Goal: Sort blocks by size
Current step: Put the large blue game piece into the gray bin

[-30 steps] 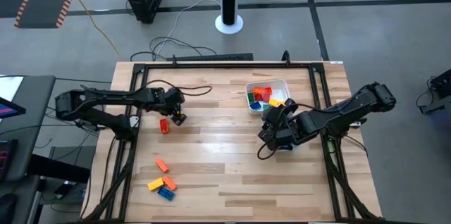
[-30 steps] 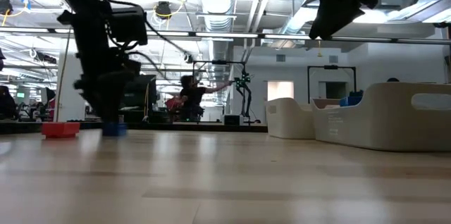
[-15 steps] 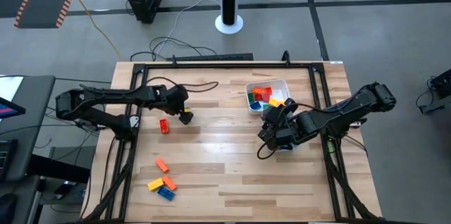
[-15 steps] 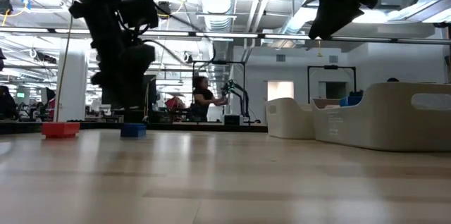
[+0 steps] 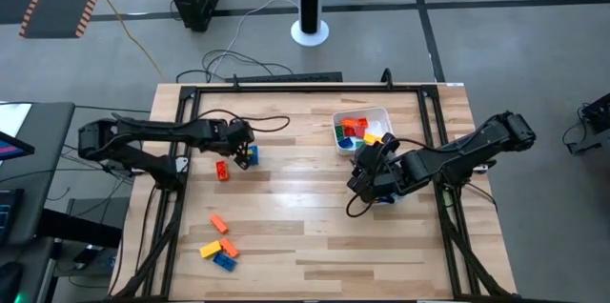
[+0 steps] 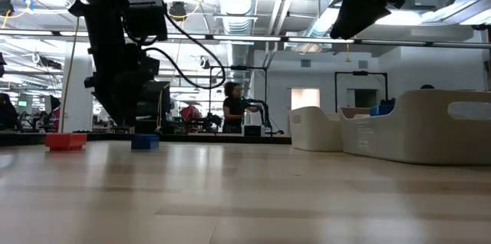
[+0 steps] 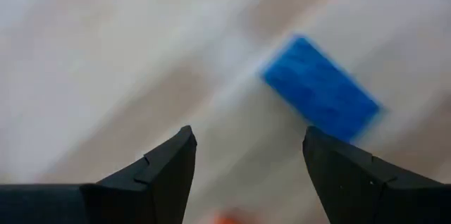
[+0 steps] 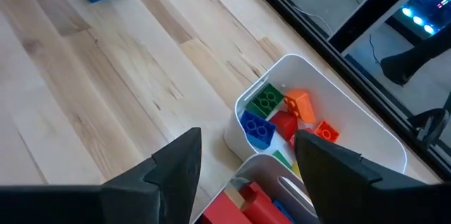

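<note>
The left gripper [image 5: 244, 150] is at about 10 o'clock on the table [image 5: 305, 236], fingers wide open and empty, with a blue block [image 5: 252, 154] lying just under it and a red block [image 5: 222, 170] beside. At 7 o'clock lie four more blocks [image 5: 218, 246]. The right gripper [image 5: 367, 177] hangs at 3 o'clock, fingers apart and empty, near a white tub [image 5: 362, 128] with blocks at 1 o'clock.

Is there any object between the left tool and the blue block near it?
No. The left tool is open just above the blue block, with only bare table between them. A red block lies beside it, not in the path.
</note>
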Controlling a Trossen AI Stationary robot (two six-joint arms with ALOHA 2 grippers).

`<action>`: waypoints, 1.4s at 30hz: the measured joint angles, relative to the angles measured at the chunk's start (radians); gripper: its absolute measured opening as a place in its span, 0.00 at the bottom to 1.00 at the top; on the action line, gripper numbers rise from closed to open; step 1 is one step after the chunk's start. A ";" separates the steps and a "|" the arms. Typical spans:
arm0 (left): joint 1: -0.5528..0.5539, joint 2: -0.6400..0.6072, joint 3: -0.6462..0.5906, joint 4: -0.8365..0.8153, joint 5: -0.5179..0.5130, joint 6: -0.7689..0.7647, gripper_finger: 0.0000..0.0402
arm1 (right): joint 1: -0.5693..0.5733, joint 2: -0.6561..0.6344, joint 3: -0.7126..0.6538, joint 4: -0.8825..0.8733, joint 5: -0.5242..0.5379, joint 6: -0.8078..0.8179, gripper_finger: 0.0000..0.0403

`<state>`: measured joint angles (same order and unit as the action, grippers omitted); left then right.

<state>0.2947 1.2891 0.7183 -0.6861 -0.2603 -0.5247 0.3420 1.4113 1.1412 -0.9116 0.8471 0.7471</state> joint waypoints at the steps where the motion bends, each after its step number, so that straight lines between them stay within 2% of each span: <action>1: 0.001 0.005 -0.004 -0.008 -0.044 0.000 0.63 | 0.000 0.000 0.000 0.002 0.000 0.000 0.63; 4: 0.012 0.038 -0.016 0.008 -0.145 0.024 0.63 | 0.000 0.000 0.000 0.002 0.000 0.000 0.63; 7: 0.029 0.093 -0.020 0.071 -0.182 0.058 0.63 | 0.000 0.000 0.000 0.004 0.000 -0.005 0.63; 11: 0.037 0.167 -0.020 0.205 -0.175 0.118 0.63 | 0.000 0.000 0.000 0.016 0.000 -0.021 0.63; 14: 0.035 0.204 -0.020 0.320 -0.128 0.233 0.63 | 0.000 0.000 0.000 0.016 0.000 -0.023 0.63; 21: -0.004 0.186 -0.020 0.457 -0.138 0.375 0.63 | 0.002 0.000 0.000 0.010 0.000 -0.025 0.63; 25: -0.043 0.119 -0.020 0.448 -0.083 0.339 0.63 | 0.005 0.000 0.000 0.006 0.000 -0.025 0.63; 30: -0.102 0.065 -0.020 0.369 -0.012 0.149 0.63 | 0.005 0.000 0.000 0.010 0.000 -0.024 0.63; 37: -0.170 0.144 -0.020 0.331 -0.011 0.077 0.65 | 0.010 0.000 0.000 0.030 -0.001 -0.024 0.63; 42: -0.169 0.217 -0.020 0.324 -0.036 0.067 0.68 | 0.012 0.000 0.000 0.031 -0.002 -0.036 0.63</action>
<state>0.1261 1.5062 0.6979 -0.3621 -0.2959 -0.4575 0.3538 1.4117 1.1412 -0.8810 0.8455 0.7116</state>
